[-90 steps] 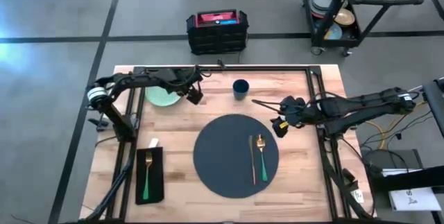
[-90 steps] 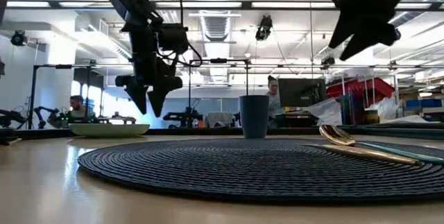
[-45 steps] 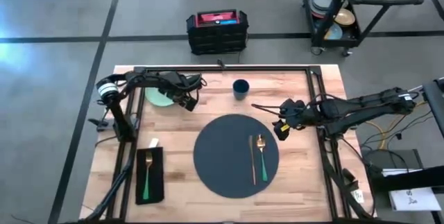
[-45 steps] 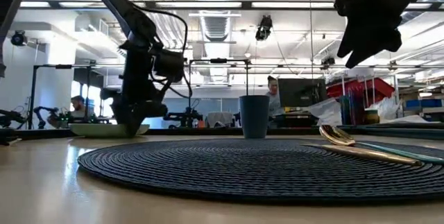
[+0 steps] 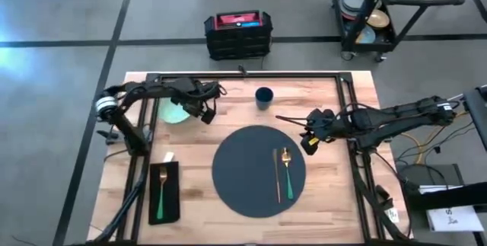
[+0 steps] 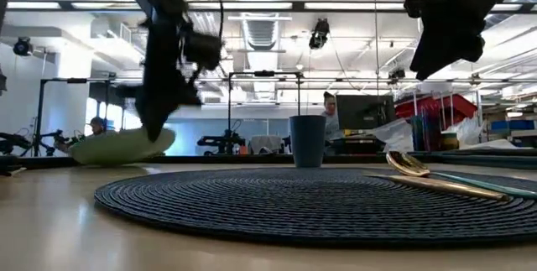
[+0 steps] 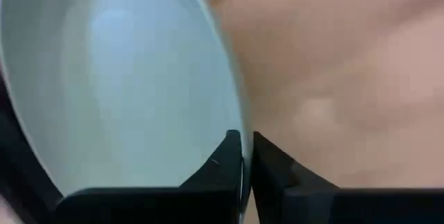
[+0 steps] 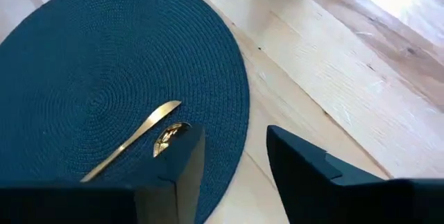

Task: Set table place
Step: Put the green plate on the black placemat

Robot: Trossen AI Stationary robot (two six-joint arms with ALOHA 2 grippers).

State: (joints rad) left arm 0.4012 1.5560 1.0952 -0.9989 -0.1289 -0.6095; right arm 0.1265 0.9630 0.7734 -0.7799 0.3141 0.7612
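Note:
The pale green plate (image 5: 174, 112) is at the table's far left, tilted in the low view (image 6: 117, 148), with my left gripper (image 5: 204, 113) shut on its right rim. The dark grey round placemat (image 5: 251, 171) lies mid-table and carries a gold knife (image 5: 277, 176) and a green-handled spoon (image 5: 287, 168). My right gripper (image 5: 308, 141) hovers above the mat's far right edge, open and with nothing between its fingers (image 8: 173, 172). The dark blue cup (image 5: 264, 96) stands beyond the mat. A green-handled fork (image 5: 161, 193) lies on the black napkin (image 5: 170, 194) at the near left. My left gripper pinches the plate's rim (image 7: 243, 137) on its right side between its two fingers, one on the plate's upper face and one on its outer side. The fingers come from above, slanting down. The plate sits tilted, with the held side raised and the left side low (image 6: 80, 153).
The table's black rail frame (image 5: 346, 101) runs along the far and side edges. Off the table, a black crate (image 5: 237, 34) sits on the floor behind it and a wheeled cart of dishes (image 5: 373, 14) stands at the far right. Bare wood lies between the napkin and the mat.
My left gripper has come down onto the plate's right rim, shut on it, and raised that side, so the plate now sits tilted instead of flat. My right gripper has stayed above the mat's far right edge, its fingers drawing closer together.

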